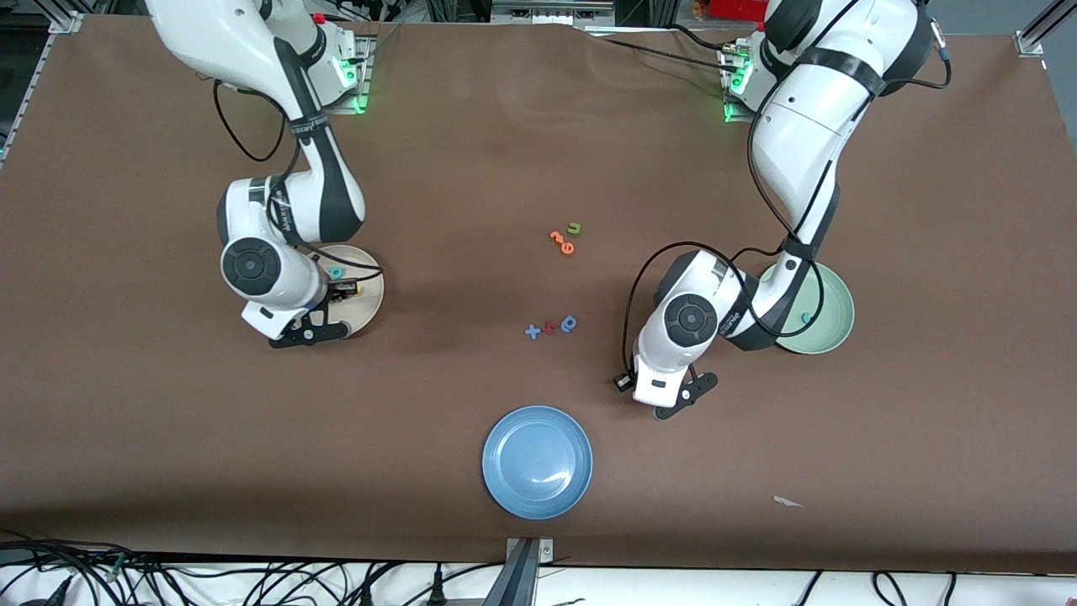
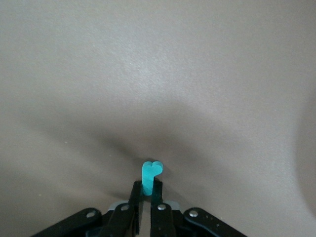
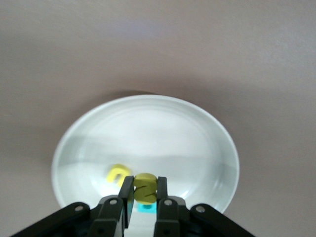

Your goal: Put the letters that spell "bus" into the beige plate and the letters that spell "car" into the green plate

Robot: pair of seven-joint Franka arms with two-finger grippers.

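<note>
1. Front view, right arm's end of the table: I see the right gripper (image 1: 334, 296) hanging just over the beige plate (image 1: 375, 296). The wrist hides its fingers from this camera. A small teal b (image 1: 336, 272) lies in the plate beside the gripper.
2. Front view, left arm's end: the left gripper (image 1: 671, 389) is over bare table (image 1: 168, 438), close to the green plate (image 1: 835, 330) and nearer to the front camera than it. A teal c (image 1: 805, 317) lies inside that plate, partly under the arm.
3. Front view, middle of the table: a green u (image 1: 575, 227) sits beside two orange letters (image 1: 562, 243). Nearer to the camera is a row made up of a blue x (image 1: 533, 332), a red letter (image 1: 549, 326) and a blue round letter (image 1: 569, 322). Nearer again stands the blue plate (image 1: 538, 461), and a scrap of paper (image 1: 787, 502) lies toward the left arm's end.
4. Left wrist view: the fingers (image 2: 134, 195) are closed on a thin teal r (image 2: 151, 173), which stands upright between the tips. I see only plain table surface beneath it, so the letter is not over the green plate.
5. Right wrist view: the fingers (image 3: 127, 190) are clamped on a yellow s (image 3: 144, 187), held above the plate's bowl. A yellow u (image 3: 117, 174) rests in the plate just beside the held letter, and the teal b shows as a sliver under the fingertips.
</note>
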